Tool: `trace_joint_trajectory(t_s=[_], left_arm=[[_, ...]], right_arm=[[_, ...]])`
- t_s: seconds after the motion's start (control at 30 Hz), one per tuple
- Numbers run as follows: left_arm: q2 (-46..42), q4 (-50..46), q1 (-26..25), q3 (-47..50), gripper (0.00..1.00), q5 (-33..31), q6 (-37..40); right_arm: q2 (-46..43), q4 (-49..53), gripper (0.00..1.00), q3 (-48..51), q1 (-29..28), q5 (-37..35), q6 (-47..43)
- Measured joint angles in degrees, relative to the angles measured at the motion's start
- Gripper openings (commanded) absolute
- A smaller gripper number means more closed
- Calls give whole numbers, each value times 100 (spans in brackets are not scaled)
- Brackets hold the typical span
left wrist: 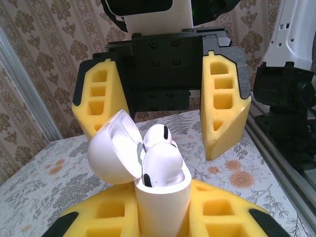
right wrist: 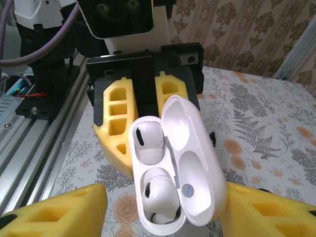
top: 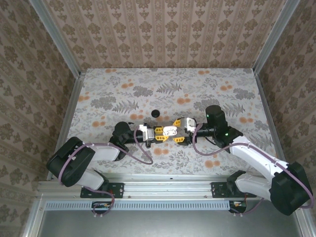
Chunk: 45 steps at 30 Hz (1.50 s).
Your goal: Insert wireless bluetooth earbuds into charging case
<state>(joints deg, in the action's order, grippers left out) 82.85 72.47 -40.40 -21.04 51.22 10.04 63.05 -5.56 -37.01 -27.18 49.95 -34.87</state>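
Observation:
The white charging case (left wrist: 163,202) stands upright with its lid (left wrist: 111,153) hinged open, and my left gripper (top: 159,134) is shut on its body between yellow fingers (left wrist: 219,210). Both earbuds are white here and sit in the case's wells. One earbud (right wrist: 148,140) lies low in its slot. The other earbud (right wrist: 160,195) sits higher and a bit tilted. My right gripper (top: 178,133) faces the case and is open. Its yellow fingers (right wrist: 49,212) stand wide on either side of the case without touching it.
A small black round disc (top: 156,113) lies on the flowered tablecloth (top: 222,94) just behind the two grippers. Aluminium rails (top: 168,186) run along the near edge, and patterned walls close in the sides and back.

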Motion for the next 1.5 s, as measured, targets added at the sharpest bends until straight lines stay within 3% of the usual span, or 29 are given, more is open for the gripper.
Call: trace_joint_trajectory(t_s=[0.6,0.97,1.5], left_arm=[[0,-9,0,0,0,0,-44],[-9,-13,0,0,0,31,-151],[-101,2,0,0,0,46,-151]], right_arm=[[-492,411,53,74,0,94,-216],[-960,63,57,503,122,-175,17],[-136,-328,49,289,129,201,76]])
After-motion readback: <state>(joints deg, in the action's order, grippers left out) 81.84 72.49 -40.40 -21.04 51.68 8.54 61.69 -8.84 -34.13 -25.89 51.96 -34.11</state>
